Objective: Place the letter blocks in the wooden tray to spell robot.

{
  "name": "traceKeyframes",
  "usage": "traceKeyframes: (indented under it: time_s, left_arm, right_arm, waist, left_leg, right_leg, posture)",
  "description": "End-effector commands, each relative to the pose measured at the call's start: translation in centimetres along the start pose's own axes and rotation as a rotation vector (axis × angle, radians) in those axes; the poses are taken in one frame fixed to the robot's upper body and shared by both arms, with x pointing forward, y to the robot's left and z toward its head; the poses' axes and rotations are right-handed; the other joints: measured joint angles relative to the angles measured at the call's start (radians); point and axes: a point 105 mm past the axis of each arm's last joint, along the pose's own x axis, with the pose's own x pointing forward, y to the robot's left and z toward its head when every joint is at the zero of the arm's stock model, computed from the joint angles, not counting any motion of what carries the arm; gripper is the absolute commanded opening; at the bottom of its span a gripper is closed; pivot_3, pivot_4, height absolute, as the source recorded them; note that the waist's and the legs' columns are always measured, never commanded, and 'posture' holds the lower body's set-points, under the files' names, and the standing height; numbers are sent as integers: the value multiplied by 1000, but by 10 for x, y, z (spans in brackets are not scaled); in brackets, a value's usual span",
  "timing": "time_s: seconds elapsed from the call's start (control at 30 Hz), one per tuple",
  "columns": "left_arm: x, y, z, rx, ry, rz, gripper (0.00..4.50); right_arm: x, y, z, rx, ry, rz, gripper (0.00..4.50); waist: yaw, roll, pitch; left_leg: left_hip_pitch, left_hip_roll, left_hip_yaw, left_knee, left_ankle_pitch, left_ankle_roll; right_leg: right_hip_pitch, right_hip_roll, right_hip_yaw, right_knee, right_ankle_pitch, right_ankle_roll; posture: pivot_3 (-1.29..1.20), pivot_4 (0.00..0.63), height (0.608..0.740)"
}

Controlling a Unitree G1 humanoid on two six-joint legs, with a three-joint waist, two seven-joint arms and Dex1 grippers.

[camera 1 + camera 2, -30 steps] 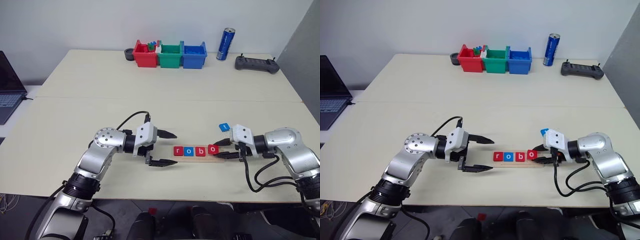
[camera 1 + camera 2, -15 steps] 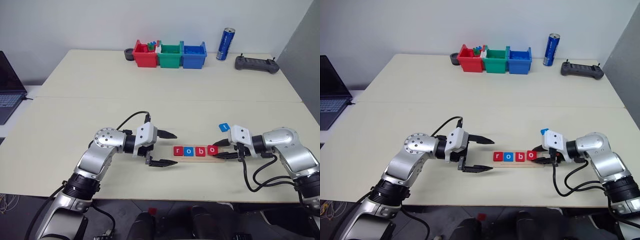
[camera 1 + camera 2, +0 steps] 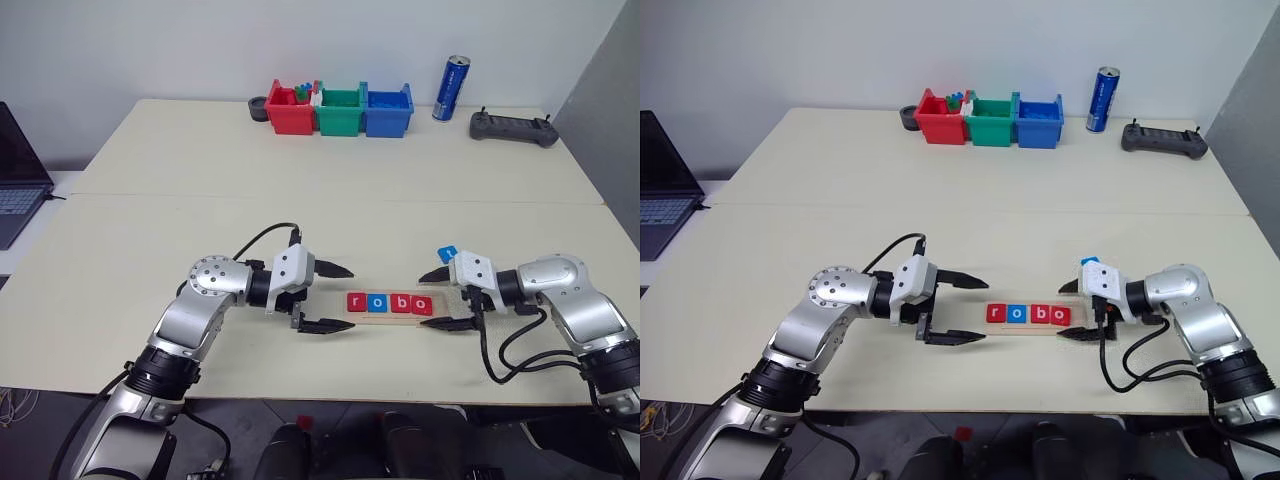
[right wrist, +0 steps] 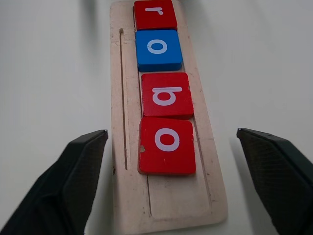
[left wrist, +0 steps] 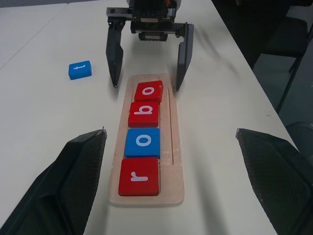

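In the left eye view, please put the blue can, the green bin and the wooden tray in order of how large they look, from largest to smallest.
1. Wooden tray: the longest shape, and nearest the camera, which enlarges it.
2. Green bin.
3. Blue can: taller than the bin but much narrower; the two look close, so this order is unsure.

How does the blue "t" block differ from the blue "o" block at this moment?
The blue "t" block lies on the bare table, beside the right gripper; the blue "o" block sits in the wooden tray, second in the row. The "t" block stands alone, while the "o" block has red blocks on both sides. Both are small flat blue squares with a white letter.
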Motion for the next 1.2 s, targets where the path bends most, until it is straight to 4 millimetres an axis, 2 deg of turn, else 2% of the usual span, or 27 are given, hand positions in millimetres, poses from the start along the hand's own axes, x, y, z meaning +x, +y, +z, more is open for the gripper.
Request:
traceKeyframes:
  time_s: [0.03,0.23,0.3,0.4,0.7,0.83,1.2]
  left_arm:
    - [-2,1,10,42,-18,5,4500]
    - [-2,1,9,43,-18,5,4500]
    - [-2,2,9,43,-18,6,4500]
    - [-2,2,9,46,-19,4,4500]
    - [-2,2,9,51,-18,-6,4500]
    - [-2,2,10,52,-16,-7,4500]
    - [-2,3,10,56,-16,-3,4500]
  right_arm:
    - [-14,-10,10,-29,-14,-41,4456]
    - [-35,-12,16,-16,-14,-79,4456]
    - [-41,-11,19,-9,-27,-85,4087]
    - [-43,-4,21,-1,-33,-74,3154]
    - [-24,27,22,35,-66,-14,23]
    - [-16,30,17,36,-55,-26,23]
    - [1,19,3,4,-2,-61,23]
  waist:
    - [0,0,0]
    - [1,0,0]
    - [1,0,0]
    - [0,0,0]
    - [1,0,0]
    - [1,0,0]
    - [1,0,0]
  left_leg:
    - [0,0,0,0,0,0]
    - [0,0,0,0,0,0]
    - [0,0,0,0,0,0]
    - [0,0,0,0,0,0]
    - [0,0,0,0,0,0]
    - [0,0,1,0,0,0]
    - [0,0,0,0,0,0]
  right_leg:
    - [0,0,0,0,0,0]
    - [0,0,0,0,0,0]
    - [0,0,0,0,0,0]
    - [0,0,0,0,0,0]
    - [0,0,0,0,0,0]
    - [0,0,0,0,0,0]
    - [0,0,0,0,0,0]
  posture:
    - [0,150,740]
    - [0,150,740]
    - [0,150,740]
    - [0,150,740]
    - [0,150,740]
    - [0,150,740]
    - [0,150,740]
